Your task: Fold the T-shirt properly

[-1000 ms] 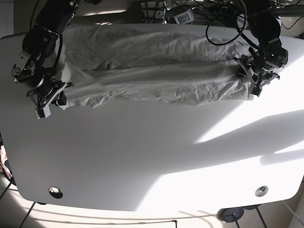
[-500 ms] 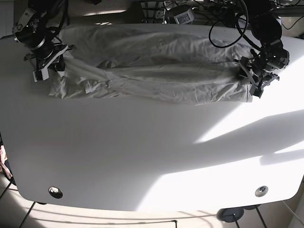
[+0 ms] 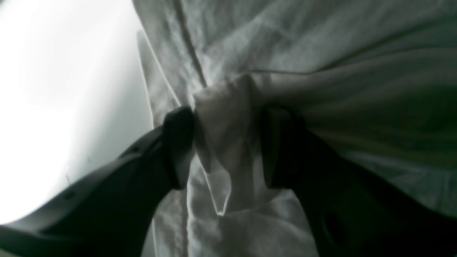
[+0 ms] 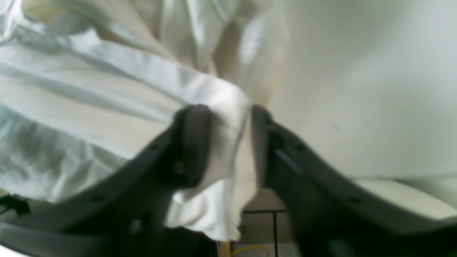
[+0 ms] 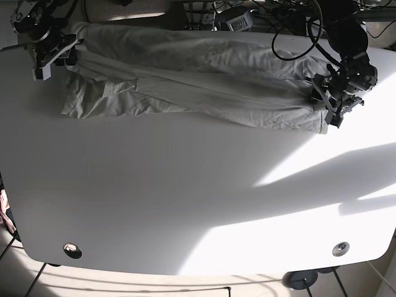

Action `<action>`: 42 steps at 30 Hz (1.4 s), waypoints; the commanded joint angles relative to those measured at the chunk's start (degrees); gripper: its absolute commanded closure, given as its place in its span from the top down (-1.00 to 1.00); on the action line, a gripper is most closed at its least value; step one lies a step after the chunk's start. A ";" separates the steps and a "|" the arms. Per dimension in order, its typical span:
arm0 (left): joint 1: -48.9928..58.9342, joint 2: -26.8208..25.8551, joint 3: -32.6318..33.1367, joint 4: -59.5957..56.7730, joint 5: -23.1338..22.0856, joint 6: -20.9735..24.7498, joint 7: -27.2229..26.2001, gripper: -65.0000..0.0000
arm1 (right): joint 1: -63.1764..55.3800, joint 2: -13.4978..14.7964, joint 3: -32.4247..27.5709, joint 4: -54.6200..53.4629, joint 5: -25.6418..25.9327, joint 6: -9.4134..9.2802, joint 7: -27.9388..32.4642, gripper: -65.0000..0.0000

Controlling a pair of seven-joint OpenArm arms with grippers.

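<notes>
T-shirt (image 5: 185,83) stretched across tabletop (image 5: 185,204) 12 o'clock edge. Left end effector (image 3: 223,142) part open around hem at 3, right end effector (image 4: 228,142) letting go of corner at 10. Risk: thin pinch slipping under tension, fold collapses.

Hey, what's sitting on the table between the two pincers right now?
Only the crumpled white T-shirt, stretched from the right pincer to the left pincer; the base view shows it.
</notes>
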 commanded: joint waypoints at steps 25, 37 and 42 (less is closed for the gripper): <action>1.97 0.77 -0.21 2.66 1.55 0.14 1.30 -0.16 | 1.87 3.25 -13.24 -4.36 8.16 -0.10 4.09 -0.49; 3.82 0.68 -0.21 -2.35 1.90 0.14 -4.77 -0.16 | 21.57 12.74 -16.49 -33.81 -6.26 -0.10 14.46 -0.62; 4.08 0.95 -0.48 -2.00 1.46 0.14 -4.68 -0.16 | 28.51 12.56 -22.74 -36.36 -10.12 -0.10 14.46 -0.62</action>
